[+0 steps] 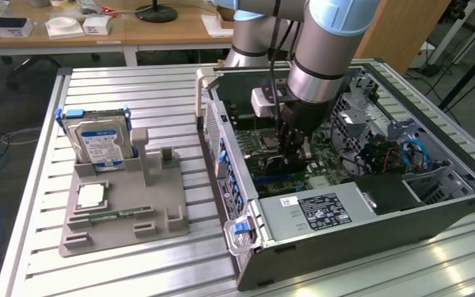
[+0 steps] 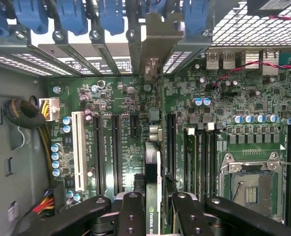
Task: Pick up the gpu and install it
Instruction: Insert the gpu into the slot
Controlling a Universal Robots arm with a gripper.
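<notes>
Wrist view puts us straight above the motherboard (image 2: 244, 108), and we see the two black fingers (image 2: 131, 216) clamped on the gpu (image 2: 153, 172), one on each face of the card. We see the card edge-on, thin and dark, with pale lettering along its upper edge. It stands upright over the board in the strip between two long black expansion slots (image 2: 117, 152). Whether its lower edge has entered a slot we cannot tell. Farther along that strip a grey metal bracket (image 2: 158, 39) stands at the case's rear openings, among a row of blue latches (image 2: 72, 14). A white slot (image 2: 78, 142) and the open processor socket (image 2: 248, 189) lie on either side, well apart from the card.

From the exterior view we see the arm (image 1: 320, 55) reaching down into the open computer case (image 1: 370, 253), which lies on its side on the ribbed metal surface (image 1: 138, 80). On the exterior view's left, a grey holder (image 1: 122, 238) sits beside the case. It carries a hard drive (image 1: 97, 145) standing upright, a processor chip (image 1: 91, 197) lying flat, and a memory stick (image 1: 114, 215) just beside the chip.
</notes>
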